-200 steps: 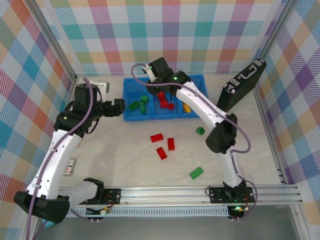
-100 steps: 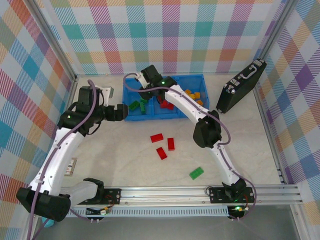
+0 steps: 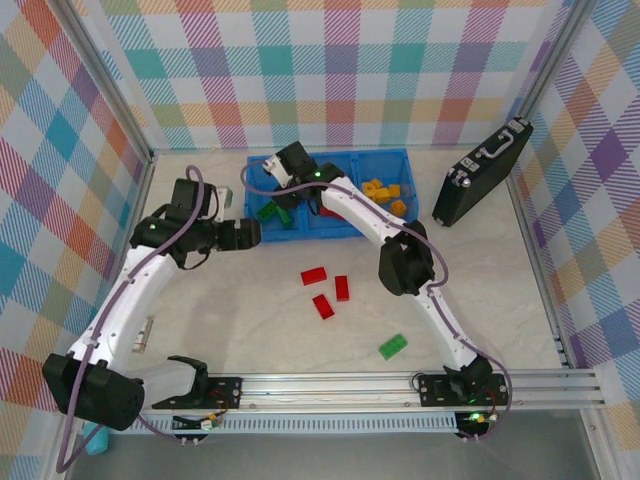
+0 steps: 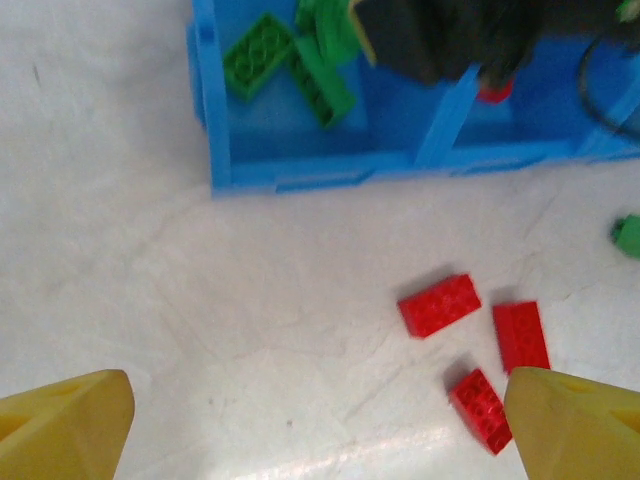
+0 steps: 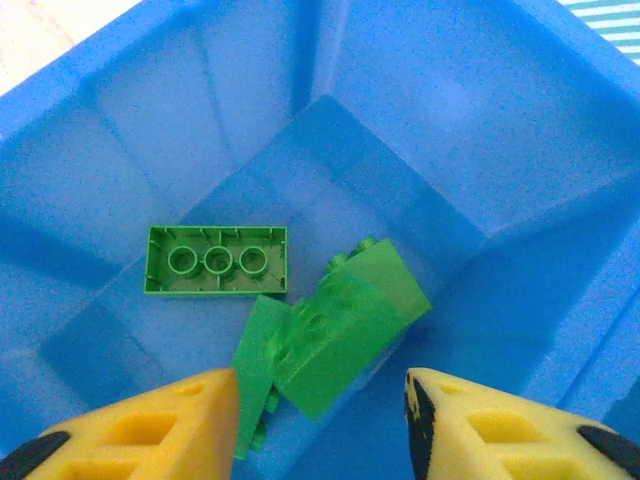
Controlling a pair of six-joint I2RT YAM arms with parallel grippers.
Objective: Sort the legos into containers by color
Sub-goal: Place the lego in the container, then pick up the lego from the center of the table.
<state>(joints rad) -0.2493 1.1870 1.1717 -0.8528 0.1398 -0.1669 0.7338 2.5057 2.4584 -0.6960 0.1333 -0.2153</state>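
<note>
A tilted green brick (image 5: 340, 335) lay on top of other green bricks (image 5: 215, 262) in the left compartment (image 5: 480, 130) of the blue bin (image 3: 345, 236), the section given over to green. It sat below and between the yellow fingers (image 5: 470, 420) of the right tool (image 5: 320, 400). The jaws stood parted, and bare blue showed between the brick and the right-hand finger, so I judged it to be resting on the pile, not gripped. The tool hung low between the compartment walls, probably so that a brick would fall only a short way and not bounce out.

A red piece (image 4: 495, 92) showed in the middle compartment under the arm. Yellow-orange bricks (image 3: 381, 190) filled the right one, so each color had its own section.

Out on the table (image 3: 250, 320), three red bricks (image 4: 439, 304) lay near one another in front of the bin. A green brick (image 3: 393, 346) lay apart from them, nearer the arm bases. Those four and another green brick by the right arm looked to be what was left to sort.

The left tool (image 4: 320, 425) hovered over the bare table with its jaws spread wide and nothing between them. It faced the red cluster, which seemed a ready stance for taking one of them. A black case (image 3: 480, 170) stood to the right of the bin, apart from the sorting.
</note>
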